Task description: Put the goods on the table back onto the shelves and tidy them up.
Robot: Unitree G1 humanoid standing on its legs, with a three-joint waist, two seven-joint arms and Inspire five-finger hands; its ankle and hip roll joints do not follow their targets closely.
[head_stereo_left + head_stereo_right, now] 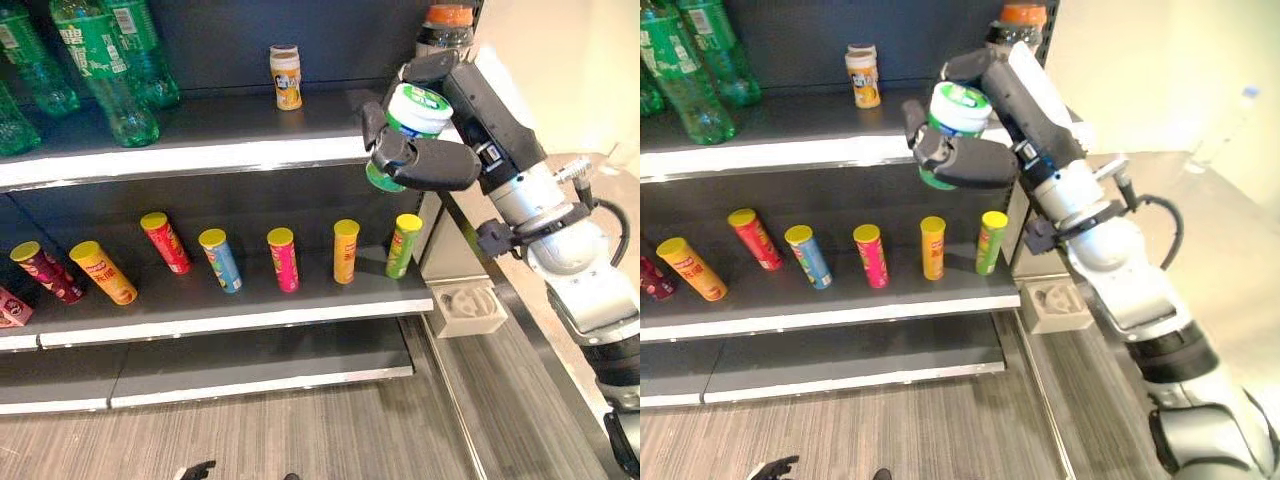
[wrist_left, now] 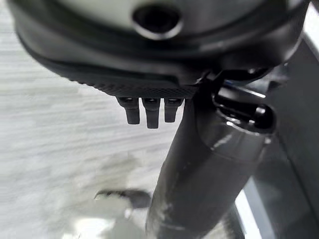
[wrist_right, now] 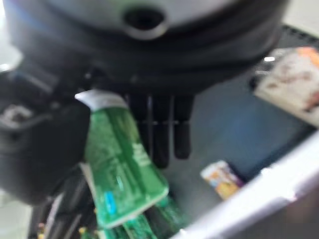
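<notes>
My right hand point(image 1: 440, 165) is shut on a green jar with a white lid point(image 1: 415, 115), thumb across its front and fingers behind it. The jar hangs tilted just above the front edge of the upper shelf point(image 1: 200, 150), at its right end. In the right wrist view the green jar point(image 3: 122, 164) lies against the palm, with the shelf beneath it. My left hand point(image 2: 149, 112) hangs low over the wood-look floor, its fingers relaxed and holding nothing.
On the upper shelf stand a small yellow bottle point(image 1: 286, 77), several green bottles point(image 1: 100, 60) at the left, and an orange-capped bottle point(image 1: 447, 25) at the far right. Several chip cans point(image 1: 283, 258) stand in a row on the middle shelf. A white box point(image 1: 468, 305) sits beside the shelf's right end.
</notes>
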